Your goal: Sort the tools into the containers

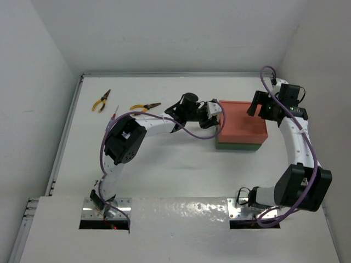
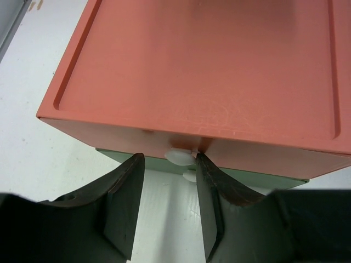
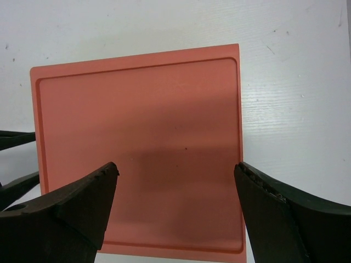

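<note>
On the white desk (image 1: 181, 170), shut in by plain white walls (image 1: 164, 33) at the left, the back and the right, the two arms reach in from their bases at the near edge. A purple cable (image 1: 189, 131) loops along each arm. The desk top is matt and bare-looking, with faint scuffs showing in the right wrist view.

Right of centre stands the box: the salmon-red tray (image 1: 244, 120) sits squarely on the dark green tray (image 1: 238, 146), and only a strip of the green shows along the near side. Both trays are pushed in, so their insides are hidden. The salmon top is flat with a shallow groove running round its edge.

The left end effector (image 2: 169, 160) is at the box's left face. Its dark fingers (image 2: 123, 203) stand apart on either side of a small white tab (image 2: 180, 156) on the salmon tray's front. The right-hand finger is at the tab's edge and the other is clear of it, so the tab is not pinched. A second white tab (image 2: 189, 177) shows just below, on the green tray.

The right end effector (image 3: 175, 167) hangs over the salmon top, spread wide. Whether it touches the box I cannot tell.

Far left on the desk, well apart from the box, lie the two pliers: one (image 1: 101, 101) near the left wall, the other (image 1: 145, 107) just beside the left arm. Between them is a thin reddish tool (image 1: 115, 113), too small to make out.
</note>
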